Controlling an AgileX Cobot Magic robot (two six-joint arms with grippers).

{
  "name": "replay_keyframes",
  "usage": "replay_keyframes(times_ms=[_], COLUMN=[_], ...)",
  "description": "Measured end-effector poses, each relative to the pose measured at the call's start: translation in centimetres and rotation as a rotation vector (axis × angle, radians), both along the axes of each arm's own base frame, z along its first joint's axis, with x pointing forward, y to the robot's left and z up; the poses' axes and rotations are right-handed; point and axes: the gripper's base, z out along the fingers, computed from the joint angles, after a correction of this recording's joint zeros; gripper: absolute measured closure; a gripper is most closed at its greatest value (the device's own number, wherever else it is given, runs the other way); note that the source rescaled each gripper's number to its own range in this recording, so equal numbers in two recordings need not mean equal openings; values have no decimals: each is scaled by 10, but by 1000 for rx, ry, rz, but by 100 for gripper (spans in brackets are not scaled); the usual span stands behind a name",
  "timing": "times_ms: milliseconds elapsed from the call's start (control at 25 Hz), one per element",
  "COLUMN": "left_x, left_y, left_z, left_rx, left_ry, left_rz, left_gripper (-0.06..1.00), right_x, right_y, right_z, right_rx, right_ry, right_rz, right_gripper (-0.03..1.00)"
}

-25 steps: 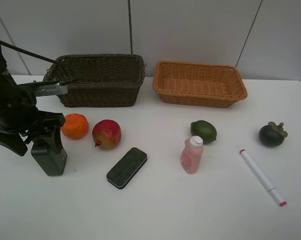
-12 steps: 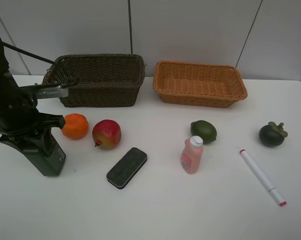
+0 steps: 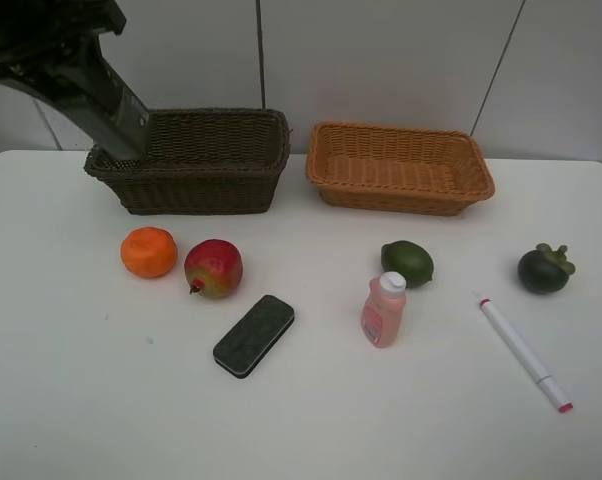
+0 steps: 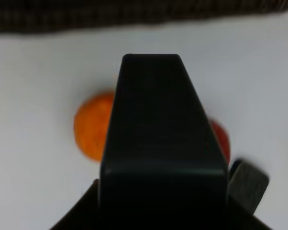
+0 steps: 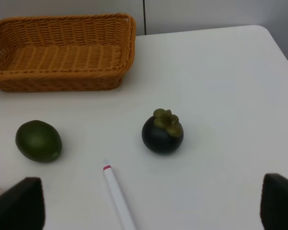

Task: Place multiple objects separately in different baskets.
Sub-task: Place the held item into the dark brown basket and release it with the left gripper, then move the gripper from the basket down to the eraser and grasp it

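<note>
My left gripper (image 3: 53, 45) is shut on the dark green pump bottle (image 3: 106, 100) and holds it tilted, high over the left end of the dark brown basket (image 3: 196, 160). In the left wrist view the bottle (image 4: 163, 143) fills the middle, above the orange (image 4: 89, 127), apple (image 4: 221, 139) and eraser (image 4: 248, 179). On the table lie the orange (image 3: 149, 252), apple (image 3: 213, 268), black eraser (image 3: 254, 335), pink bottle (image 3: 384, 310), lime (image 3: 407, 263), mangosteen (image 3: 544, 268) and marker (image 3: 525, 352). My right gripper (image 5: 149, 211) is open, held high and away from the mangosteen (image 5: 162, 132) and lime (image 5: 38, 141).
The light tan basket (image 3: 399, 168) stands at the back right of the dark one, with nothing in it; it also shows in the right wrist view (image 5: 62, 52). A grey wall runs behind both baskets. The right arm is out of the exterior view.
My left gripper has lifted the pump bottle from the table beside the orange up and back to above the dark basket's left end. The other items have not moved.
</note>
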Motion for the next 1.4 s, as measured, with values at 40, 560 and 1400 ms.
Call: replay_keyframes(times_ms=[40, 560, 1400], left_x=[11, 116, 87], left_y=[-2, -8, -3], left_z=[2, -96, -36], left_rx=[1, 133, 122], left_ry=[-17, -13, 86], left_rz=[0, 13, 101], left_gripper=[93, 93, -6], right_x=[0, 0, 0], right_y=[0, 0, 0], right_z=[0, 0, 0], right_rx=[0, 0, 0], right_ry=[0, 0, 0], right_rz=[0, 0, 0], right_gripper=[-3, -3, -3])
